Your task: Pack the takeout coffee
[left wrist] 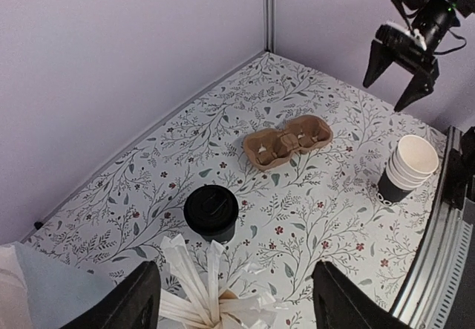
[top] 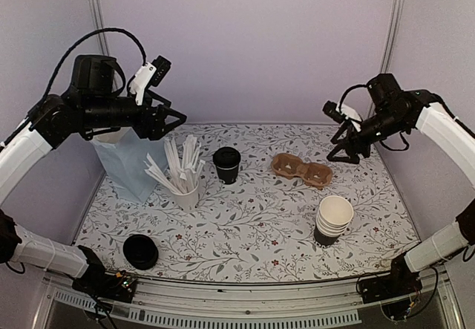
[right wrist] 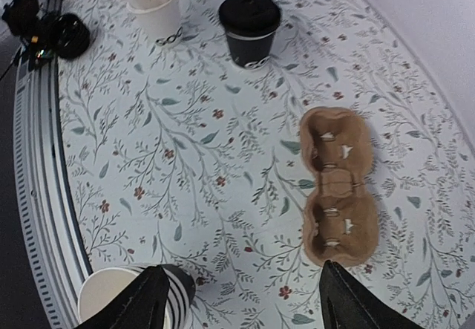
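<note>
**Lidded coffee stood at mid-surface; both sets of jaws spread, nothing held**

At the near left of the floral surface (top: 252, 229) a low pile of black lids (top: 140, 251) is seen, and at the near right a stack of unlidded cups (top: 333, 221). Farther back, left of centre, a white cup of long white sticks (top: 185, 188) is placed. Just beyond it to the right, the takeout coffee (top: 226, 164) is stood upright with its lid on, touched by nothing. A brown two-well carrier (top: 302, 169) is laid to its right, apart from it. A pale blue bag (top: 126, 162) is set at the far left. Above the bag the left arm (top: 89, 113) is held, its jaws spread around nothing. The right arm (top: 401, 113) is raised over the far right, by the carrier, its jaws likewise spread around nothing.
</note>
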Tool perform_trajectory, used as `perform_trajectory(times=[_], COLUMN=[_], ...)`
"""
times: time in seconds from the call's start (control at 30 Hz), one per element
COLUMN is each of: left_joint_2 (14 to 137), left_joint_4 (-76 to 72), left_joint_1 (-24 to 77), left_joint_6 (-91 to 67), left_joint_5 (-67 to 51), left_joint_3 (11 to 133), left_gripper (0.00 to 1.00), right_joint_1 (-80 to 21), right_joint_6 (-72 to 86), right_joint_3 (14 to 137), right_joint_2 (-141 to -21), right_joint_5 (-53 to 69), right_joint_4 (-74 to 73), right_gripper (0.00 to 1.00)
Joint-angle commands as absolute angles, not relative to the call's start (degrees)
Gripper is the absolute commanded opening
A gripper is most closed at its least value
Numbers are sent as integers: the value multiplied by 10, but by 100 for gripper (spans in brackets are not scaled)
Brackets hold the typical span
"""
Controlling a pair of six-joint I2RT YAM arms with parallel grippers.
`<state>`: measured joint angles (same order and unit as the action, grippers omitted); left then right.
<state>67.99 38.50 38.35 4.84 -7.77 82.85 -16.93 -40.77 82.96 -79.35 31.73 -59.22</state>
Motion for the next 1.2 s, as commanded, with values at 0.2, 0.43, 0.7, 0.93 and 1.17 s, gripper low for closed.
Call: perform_trajectory(times=[0.2,0.43,0.7,0.93,1.17], left_joint_2=[678,680,684,695,704], left_joint_4=[353,338,330,317,301], left_joint_1=[385,385,385,385,386], left_joint_6=[34,31,31,33,30], left_joint_5=[-127,-127,-130,-143,-164], left_joint_3=[798,781,776,779,772], left_gripper=[72,72,72,71,71], right_joint_1=[-242,-262,-271,-271,-258], right_joint_6=[-466,-475,-464,-457,-455], right_joint_3=[774,754,733,734,737], right_joint_2=[-815,-839,-853,-856,-857], right_joint_5=[184,173,148,122,87], right_joint_4=[-709,-734,-720,-705,-687], right_gripper=[70,65,46,23,5])
